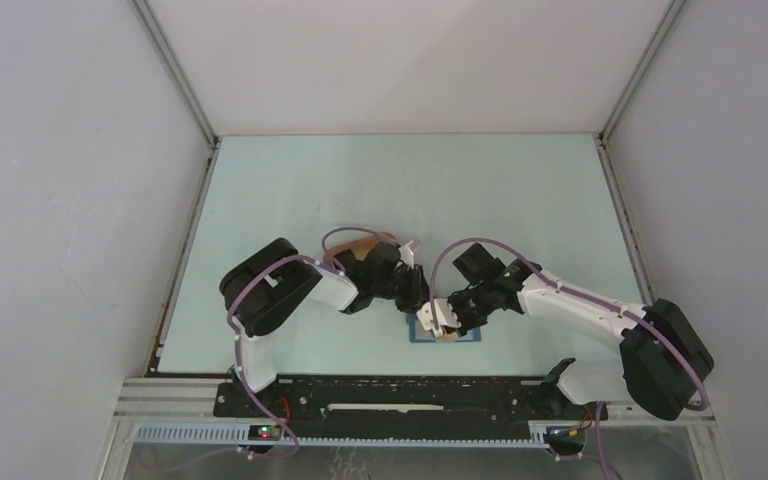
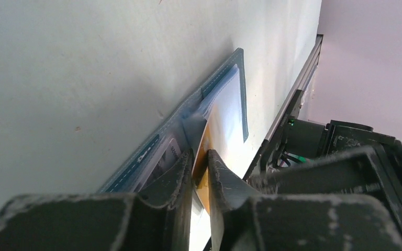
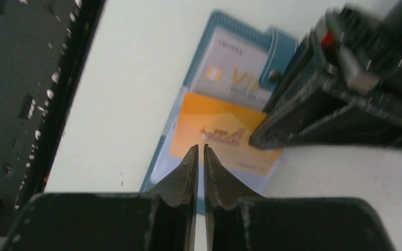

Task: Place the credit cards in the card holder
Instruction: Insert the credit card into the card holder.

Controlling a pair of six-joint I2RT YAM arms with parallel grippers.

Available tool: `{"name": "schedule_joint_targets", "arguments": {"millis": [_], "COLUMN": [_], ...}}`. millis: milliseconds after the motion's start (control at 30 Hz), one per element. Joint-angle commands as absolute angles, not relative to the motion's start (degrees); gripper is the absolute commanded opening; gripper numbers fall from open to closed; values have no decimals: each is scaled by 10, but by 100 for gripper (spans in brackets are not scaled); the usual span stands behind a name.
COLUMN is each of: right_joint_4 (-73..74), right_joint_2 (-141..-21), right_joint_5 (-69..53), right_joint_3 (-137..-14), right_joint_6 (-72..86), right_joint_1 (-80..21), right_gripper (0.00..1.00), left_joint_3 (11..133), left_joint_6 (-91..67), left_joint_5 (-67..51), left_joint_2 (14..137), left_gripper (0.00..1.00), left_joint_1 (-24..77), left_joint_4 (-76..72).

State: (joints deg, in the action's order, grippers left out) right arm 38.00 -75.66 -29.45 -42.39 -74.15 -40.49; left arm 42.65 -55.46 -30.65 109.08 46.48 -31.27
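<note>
Item: card holder (image 3: 225, 23), lying open on the table (image 3: 125, 78) directly beneath my right gripper (image 3: 199, 149).
Contents: whitish card (image 3: 225, 70) in the half farther from those tips; yellow-orange card (image 3: 209, 123) lying over the nearer half, just ahead of them.
State, right gripper: parted by a slit, empty.
State, left gripper (image 2: 199, 155): tips a slit apart astride the yellow-orange card's edge. Whether it is pinched or freed, I cannot tell.
</note>
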Motion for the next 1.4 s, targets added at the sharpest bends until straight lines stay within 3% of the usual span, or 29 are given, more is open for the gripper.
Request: {"name": "schedule_joint_targets", "arguments": {"millis": [0,333,1367], "right_joint_4": [339,249,282], "right_joint_2": [-738,-818,-813], "right_joint_5": [-319,-176,-88], "right_joint_3": [-442,-464,-436], "right_joint_6": [-713,-663,-638], "right_joint_1": [-465,-562,-530], "right_gripper": [15,7,3], "left_joint_3": [436,426,436], "left_joint_6": [-537,-537,-523], "left_joint_5": [-300,-297,-298], "left_joint_2": [1103,1106,1118], "left_gripper": [22,29,43], "left_joint_1": [463,460,457], "left_joint_4": [-295,-304,-296]}}
